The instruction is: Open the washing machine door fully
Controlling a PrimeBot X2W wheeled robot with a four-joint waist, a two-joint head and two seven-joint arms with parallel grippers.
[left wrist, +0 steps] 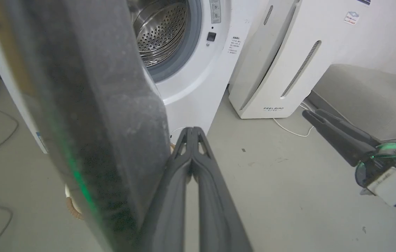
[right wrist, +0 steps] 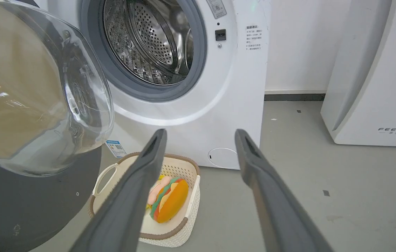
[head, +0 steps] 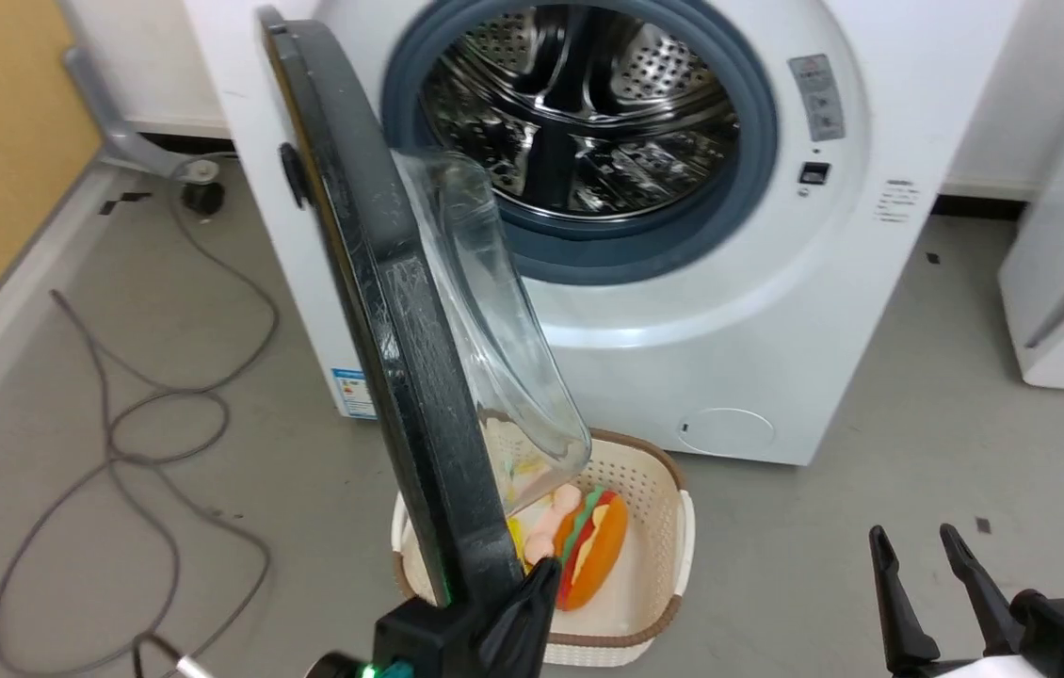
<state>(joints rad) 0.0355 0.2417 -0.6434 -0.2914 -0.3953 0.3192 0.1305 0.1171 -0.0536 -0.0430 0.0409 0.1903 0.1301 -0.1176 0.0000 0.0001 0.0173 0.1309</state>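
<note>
The left hand (left wrist: 192,132), closed on nothing, is leaning on the near rim of the door (head: 381,311), likely risking a slip toward the basket (head: 659,471); the right hand (head: 911,533) is idling wide open, empty.

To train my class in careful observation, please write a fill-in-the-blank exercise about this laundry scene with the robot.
1. The large round black washing machine door with the clear glass bowl stands ____, so the perforated steel drum shows.
2. On the left gripper, the two dark fingers are pressed ____.
3. On the right gripper, the two dark fingers stand ____.
4. The orange toy hot dog lies in a white, brown-rimmed ____.
Missing words: open; together; apart; basket.
</note>
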